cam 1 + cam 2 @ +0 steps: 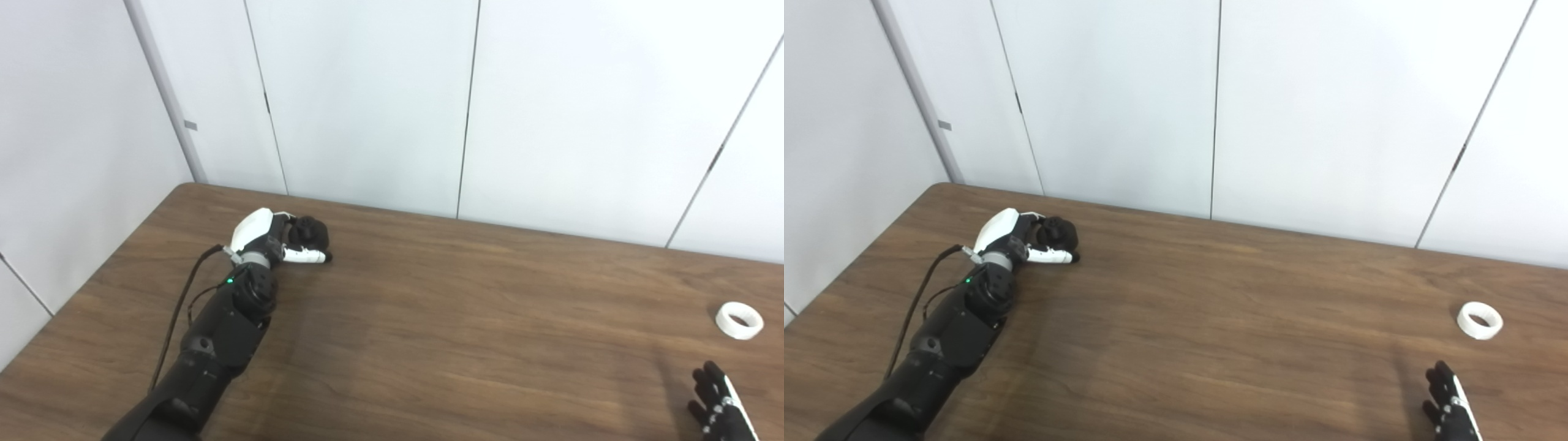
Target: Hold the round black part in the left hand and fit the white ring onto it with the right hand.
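Black part being grabbed, ring not touched yet.

The left hand (275,239) is curled around the round black part (309,231) low on the table (429,306), though a firm grip can't be confirmed. The right hand (716,404) is seen with fingers spread, empty; the white ring (739,320) lies just beyond it. A reach and pinch on the ring looks needed next.
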You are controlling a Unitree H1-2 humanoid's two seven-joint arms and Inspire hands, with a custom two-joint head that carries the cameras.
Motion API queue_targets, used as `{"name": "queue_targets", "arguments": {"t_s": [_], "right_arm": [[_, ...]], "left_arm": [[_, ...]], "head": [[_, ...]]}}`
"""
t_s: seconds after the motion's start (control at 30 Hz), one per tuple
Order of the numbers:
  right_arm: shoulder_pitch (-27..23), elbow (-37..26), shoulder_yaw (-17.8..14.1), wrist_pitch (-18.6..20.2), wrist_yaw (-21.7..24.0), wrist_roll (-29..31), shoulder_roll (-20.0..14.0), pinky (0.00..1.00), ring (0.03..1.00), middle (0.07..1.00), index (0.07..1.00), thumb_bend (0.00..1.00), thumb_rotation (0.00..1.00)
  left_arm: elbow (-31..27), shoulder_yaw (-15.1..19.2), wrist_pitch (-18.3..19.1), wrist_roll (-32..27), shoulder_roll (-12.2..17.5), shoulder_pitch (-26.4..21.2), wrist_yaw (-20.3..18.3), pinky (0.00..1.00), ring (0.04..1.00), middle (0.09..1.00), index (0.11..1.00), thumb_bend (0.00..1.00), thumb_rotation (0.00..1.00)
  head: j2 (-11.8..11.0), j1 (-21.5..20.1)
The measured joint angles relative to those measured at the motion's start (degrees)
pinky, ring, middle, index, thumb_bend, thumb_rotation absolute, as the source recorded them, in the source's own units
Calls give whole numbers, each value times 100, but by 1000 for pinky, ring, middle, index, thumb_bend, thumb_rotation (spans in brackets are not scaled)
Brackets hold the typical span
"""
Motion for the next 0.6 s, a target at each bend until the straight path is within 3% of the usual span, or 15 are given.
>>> {"name": "queue_targets", "arguments": {"t_s": [0.03, 0.13, 0.27, 0.6], "right_arm": [[0, -1, 0, 0, 0, -4, 0, 1000, 1000, 973, 978, 606, 1000], [0, -5, 4, -1, 0, -8, 0, 1000, 1000, 975, 978, 602, 1000], [2, -4, 2, -4, 1, -8, -2, 1000, 1000, 978, 979, 611, 1000], [4, -2, -7, -6, 1, 20, -2, 1000, 1000, 971, 975, 634, 1000]], "left_arm": [[16, 66, -89, -11, -43, 7, 140, 863, 920, 839, 559, 647, 80], [78, 190, -486, -48, -110, 62, 481, 831, 876, 780, 491, 533, 46], [160, 252, -835, -142, -124, 137, 694, 816, 848, 745, 484, 519, 39], [123, 158, -864, -96, -109, 186, 709, 852, 870, 755, 483, 519, 39]], "head": [[0, 0], [9, 9], [9, 18], [26, 44]]}}
